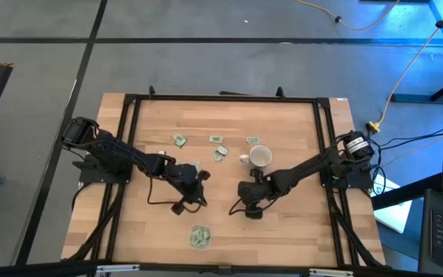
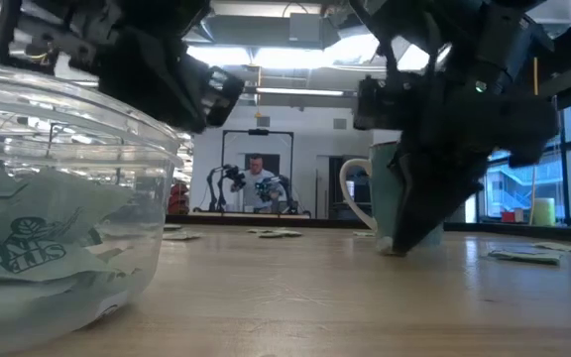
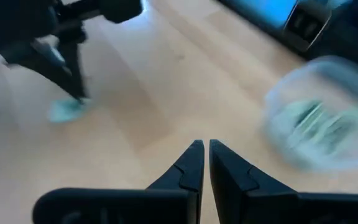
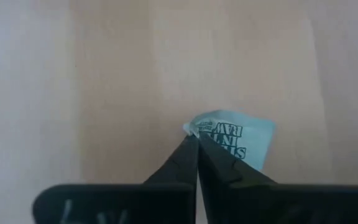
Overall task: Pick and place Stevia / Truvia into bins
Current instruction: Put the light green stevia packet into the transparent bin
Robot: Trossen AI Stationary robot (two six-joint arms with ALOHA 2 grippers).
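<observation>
Left gripper (image 1: 193, 201): hanging over mid-table, fingers nearly together, gripping nothing.
Dish (image 1: 200, 237): sitting at the near edge, in front of the left gripper, holding sachets.
Loose sachets (image 1: 180, 140): lying scattered along the far half, one close to the left arm.
Right gripper (image 4: 194, 138): pressing down on the table near the mug (image 1: 260, 157), fingers closed, pinching the corner of one sachet (image 4: 235, 140), the rest lying flat just past the tips.

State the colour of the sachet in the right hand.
Pale green-blue sachet with dark print, clearest in the right wrist view.
</observation>
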